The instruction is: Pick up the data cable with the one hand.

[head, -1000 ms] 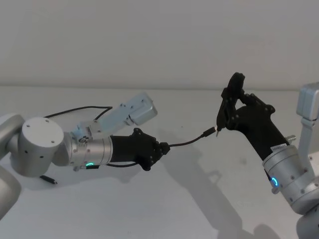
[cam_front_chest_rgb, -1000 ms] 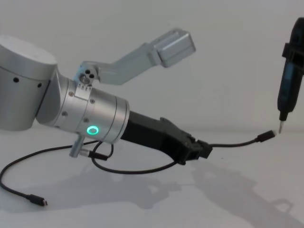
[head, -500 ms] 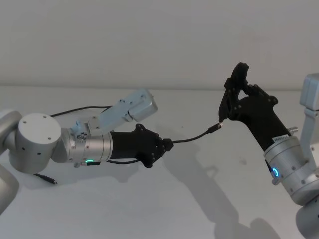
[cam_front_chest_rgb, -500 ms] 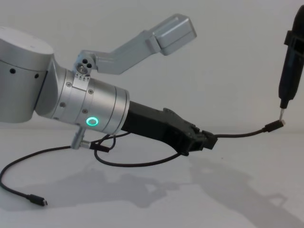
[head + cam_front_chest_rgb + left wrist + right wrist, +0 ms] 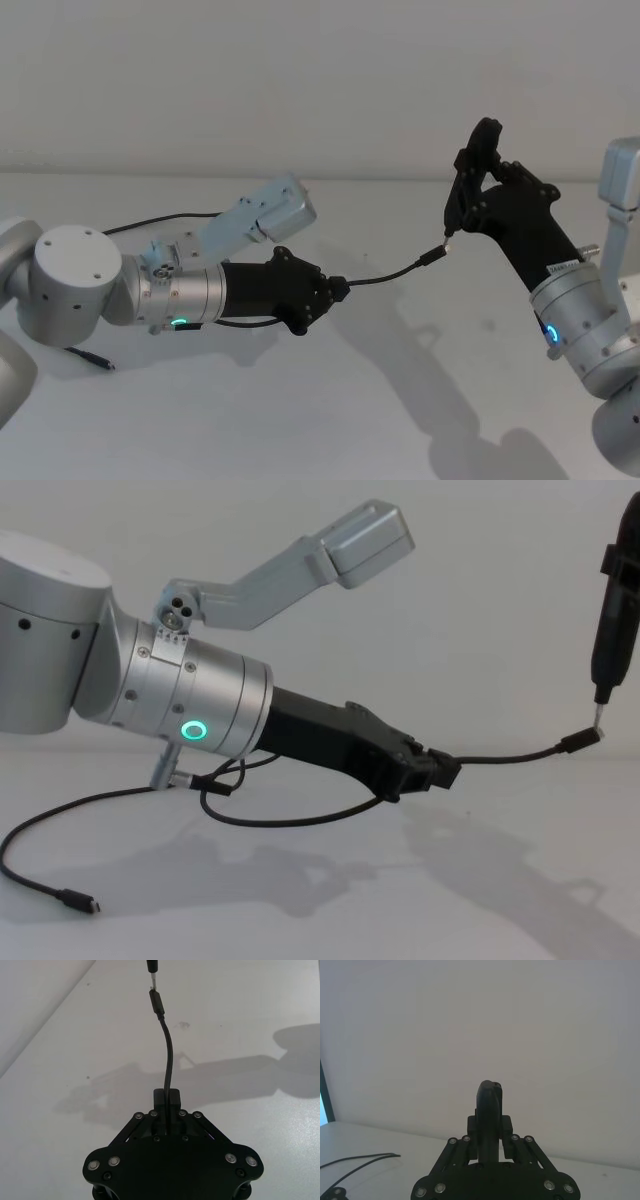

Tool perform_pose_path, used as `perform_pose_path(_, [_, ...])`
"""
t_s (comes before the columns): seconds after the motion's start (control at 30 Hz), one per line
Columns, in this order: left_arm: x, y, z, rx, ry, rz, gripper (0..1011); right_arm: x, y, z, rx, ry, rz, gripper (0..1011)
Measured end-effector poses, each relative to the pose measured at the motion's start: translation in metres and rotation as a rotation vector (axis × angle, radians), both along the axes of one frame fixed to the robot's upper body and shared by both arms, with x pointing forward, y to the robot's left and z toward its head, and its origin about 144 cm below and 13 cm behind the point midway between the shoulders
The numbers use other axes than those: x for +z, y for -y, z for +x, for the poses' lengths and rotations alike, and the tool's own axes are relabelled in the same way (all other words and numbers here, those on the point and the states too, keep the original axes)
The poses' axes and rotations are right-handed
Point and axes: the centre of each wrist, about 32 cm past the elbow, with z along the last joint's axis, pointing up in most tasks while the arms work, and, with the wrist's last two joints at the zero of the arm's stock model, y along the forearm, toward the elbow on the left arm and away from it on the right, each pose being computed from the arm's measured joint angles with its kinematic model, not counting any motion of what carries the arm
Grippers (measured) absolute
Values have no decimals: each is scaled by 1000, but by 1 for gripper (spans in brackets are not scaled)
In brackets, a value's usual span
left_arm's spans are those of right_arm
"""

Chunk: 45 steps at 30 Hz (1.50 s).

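Cable tail: nearest me in the chest view, the data cable trails across the white tabletop, its far loose end tipped by a small plug lying flat at the lower left.
Left end effector: I see my left end effector reaching out level above the tabletop, its fingers closed tight on the data cable a short way behind the plug end; the left wrist view shows the cord running straight out from between the clamped fingers.
Lifted span: from the grip the cable arches up clear of the tabletop, toward the right.
Right end effector: my right end effector is raised farther out on the right, clamped around a narrow black device held upright.
Meeting point: the device's thin metal tip touches the cable's silver-tipped plug.
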Motion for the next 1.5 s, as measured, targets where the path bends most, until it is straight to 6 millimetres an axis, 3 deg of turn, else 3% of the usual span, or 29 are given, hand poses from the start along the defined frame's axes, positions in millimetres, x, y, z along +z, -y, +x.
perform_pose_path(1.5, [1, 0, 0, -4, 2, -2, 49, -3, 0, 2, -4, -16, -23, 274])
